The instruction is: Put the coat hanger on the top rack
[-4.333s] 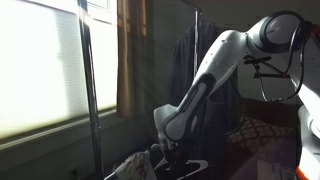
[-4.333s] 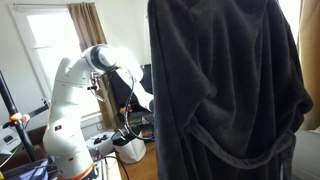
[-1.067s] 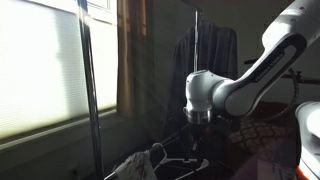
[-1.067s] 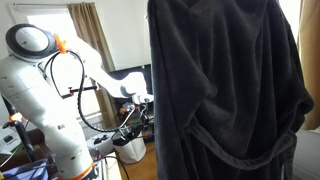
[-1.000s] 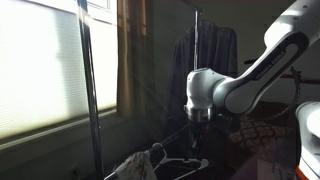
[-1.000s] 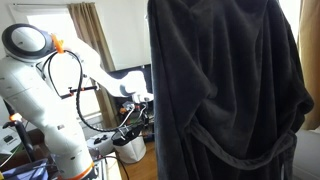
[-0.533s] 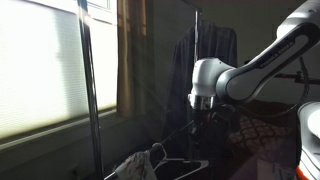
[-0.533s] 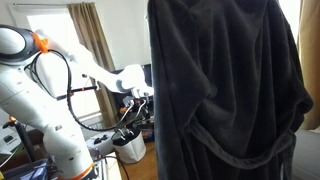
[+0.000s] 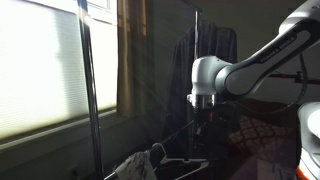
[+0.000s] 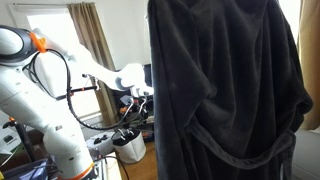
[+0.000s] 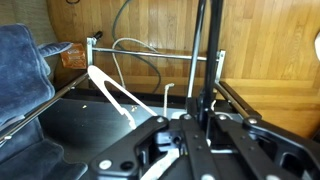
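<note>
In exterior view: gripper [image 9: 203,122] clamped on coat hanger [image 9: 182,131], low, at 6 o'clock of arm [image 9: 250,65]. Top rack partly seen.
In exterior view: gripper [image 10: 141,98] at 9 o'clock of robe [image 10: 225,90].
Wrist view: white hanger [image 11: 115,95] lies below.
Judged: pickup done; lift, hooking left.

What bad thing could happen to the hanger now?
The coat hanger slants down from the gripper, so it might swing or slip out. On the way up it could also snag the dark garment hanging by the pole right behind it.
</note>
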### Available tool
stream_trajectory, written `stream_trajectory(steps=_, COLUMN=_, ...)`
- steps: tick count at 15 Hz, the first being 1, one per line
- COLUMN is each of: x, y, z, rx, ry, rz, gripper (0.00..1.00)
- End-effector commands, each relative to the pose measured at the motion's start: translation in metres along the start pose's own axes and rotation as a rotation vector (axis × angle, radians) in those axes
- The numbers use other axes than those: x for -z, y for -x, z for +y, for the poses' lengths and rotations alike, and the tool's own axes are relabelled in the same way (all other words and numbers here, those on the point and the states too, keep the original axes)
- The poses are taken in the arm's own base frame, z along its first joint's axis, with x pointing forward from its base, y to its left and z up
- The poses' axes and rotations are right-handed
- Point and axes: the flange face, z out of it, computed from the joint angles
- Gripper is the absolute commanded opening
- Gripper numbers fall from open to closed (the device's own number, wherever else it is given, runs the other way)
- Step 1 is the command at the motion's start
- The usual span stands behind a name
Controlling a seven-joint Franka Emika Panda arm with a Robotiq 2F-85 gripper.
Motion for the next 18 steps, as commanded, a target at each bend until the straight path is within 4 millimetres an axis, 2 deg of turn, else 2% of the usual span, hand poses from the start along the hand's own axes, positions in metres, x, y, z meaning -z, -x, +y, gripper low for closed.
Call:
stream_trajectory(steps=1, x=0.017, y=0.015, z=-0.01, rx=0.087, ry=-0.009, rz=-0.064, gripper=0.02)
stream_trajectory(steps=5, x=0.05, y=0.032, z=-0.012, rx=0.065, ry=0.027, rz=-0.032, gripper=0.02)
stream_trajectory(steps=12, x=0.126, y=0.066, z=-0.002, rx=0.022, ry=0.024, rz=0.041, gripper=0.02)
stream_trajectory(steps=15, x=0.147, y=0.058, z=0.003, rx=-0.055, ry=0.036, rz=0.179, gripper=0.02)
stream_trajectory(steps=18, x=0.156, y=0.041, z=0.007, rx=-0.087, ry=0.061, rz=0.323, gripper=0.02)
